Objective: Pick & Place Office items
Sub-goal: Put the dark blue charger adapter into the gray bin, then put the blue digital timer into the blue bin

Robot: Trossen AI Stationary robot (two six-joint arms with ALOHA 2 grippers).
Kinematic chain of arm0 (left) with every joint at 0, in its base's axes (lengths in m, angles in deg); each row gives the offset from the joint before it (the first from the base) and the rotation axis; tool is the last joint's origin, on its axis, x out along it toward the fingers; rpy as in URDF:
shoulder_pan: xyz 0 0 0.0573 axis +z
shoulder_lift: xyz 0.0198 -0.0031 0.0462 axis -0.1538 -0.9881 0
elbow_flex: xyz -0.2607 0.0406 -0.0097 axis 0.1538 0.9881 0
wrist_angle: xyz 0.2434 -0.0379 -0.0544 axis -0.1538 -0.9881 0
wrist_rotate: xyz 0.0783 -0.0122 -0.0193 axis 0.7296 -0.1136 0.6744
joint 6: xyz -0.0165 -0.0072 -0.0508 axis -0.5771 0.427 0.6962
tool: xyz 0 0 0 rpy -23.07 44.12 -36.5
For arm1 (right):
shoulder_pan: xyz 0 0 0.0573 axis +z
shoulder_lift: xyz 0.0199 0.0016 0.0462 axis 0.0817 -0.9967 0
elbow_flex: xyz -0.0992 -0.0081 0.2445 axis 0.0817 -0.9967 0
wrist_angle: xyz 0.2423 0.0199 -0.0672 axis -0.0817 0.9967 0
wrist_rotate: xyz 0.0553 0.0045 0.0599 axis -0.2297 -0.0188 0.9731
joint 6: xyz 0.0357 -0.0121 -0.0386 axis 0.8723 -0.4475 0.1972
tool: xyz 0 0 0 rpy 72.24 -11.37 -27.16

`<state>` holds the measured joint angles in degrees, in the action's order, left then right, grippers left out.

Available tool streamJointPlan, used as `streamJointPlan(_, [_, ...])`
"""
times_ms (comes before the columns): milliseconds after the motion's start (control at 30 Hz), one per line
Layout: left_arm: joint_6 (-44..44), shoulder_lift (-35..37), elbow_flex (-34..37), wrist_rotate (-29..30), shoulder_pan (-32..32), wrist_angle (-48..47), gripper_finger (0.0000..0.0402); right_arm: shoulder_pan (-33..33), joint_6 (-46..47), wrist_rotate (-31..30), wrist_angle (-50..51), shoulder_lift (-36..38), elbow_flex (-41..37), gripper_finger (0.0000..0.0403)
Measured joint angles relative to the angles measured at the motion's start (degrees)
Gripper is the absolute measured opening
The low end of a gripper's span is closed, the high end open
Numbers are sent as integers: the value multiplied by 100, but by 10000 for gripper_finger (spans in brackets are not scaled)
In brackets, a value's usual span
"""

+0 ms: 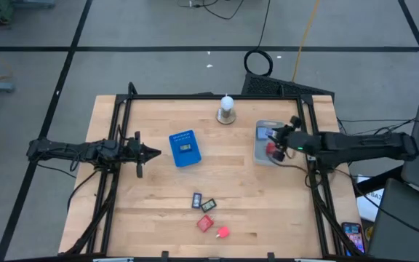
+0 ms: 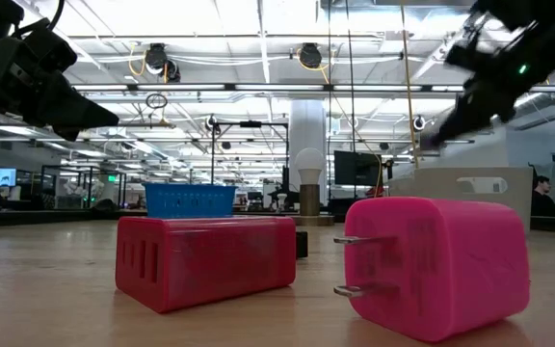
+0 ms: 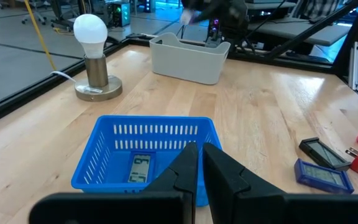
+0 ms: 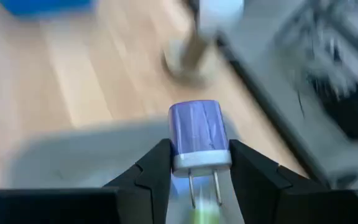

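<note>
The right gripper [image 4: 194, 177] holds a purple plug adapter [image 4: 196, 134] between its fingers, above the grey bin [image 1: 263, 143]; the left gripper [image 3: 201, 171], fingers closed and empty, hovers beside the blue basket [image 1: 185, 148] on the desk [image 1: 268, 204].

Blue slatted basket [image 3: 146, 149], grey bin [image 3: 188, 57], red block [image 2: 205, 260], pink plug [image 2: 436, 265], seemingly purple plug [image 4: 196, 134].

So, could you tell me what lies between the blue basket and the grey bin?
In the high view, the bulb stands between the blue basket and grey bin, slightly behind.
</note>
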<state>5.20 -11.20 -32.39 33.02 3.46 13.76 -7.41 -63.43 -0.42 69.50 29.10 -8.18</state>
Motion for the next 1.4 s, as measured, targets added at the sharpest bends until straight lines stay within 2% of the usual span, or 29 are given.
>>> streamJointPlan(200, [72, 0, 0, 0, 0, -8, 24, -826, 116, 658, 27, -1210, 5, 128])
streamJointPlan(433, [74, -2, 0, 0, 0, -13, 24, -1338, -16, 1128, -21, -1824, 5, 128])
streamJointPlan(600, [72, 0, 0, 0, 1, -15, 24, -1462, -47, 1559, -16, -1922, 7, 152])
streamJointPlan(800, [-16, 0, 0, 0, 1, -17, 24, -1455, -15, 1589, -23, -1844, 10, 211])
streamJointPlan(1000, [-20, -2, 0, 0, 0, -20, 24, -1455, 34, 1516, -499, -1235, 10, 237])
streamJointPlan(1100, [-14, -1, 0, 0, 1, -15, 24, -1341, -301, 1687, -1065, -589, 10, 222])
streamJointPlan(1200, [2, 0, 0, 0, 2, -9, 24, -1199, -574, 2466, -1947, 117, -120, 185])
streamJointPlan(1300, [87, 0, 0, 8, 4, 0, 24, -1162, -418, 3545, -2695, 653, -331, 125])
streamJointPlan(1400, [146, -2, 0, 94, 4, 11, 24, -1163, -384, 4239, -3070, 1053, -635, 55])
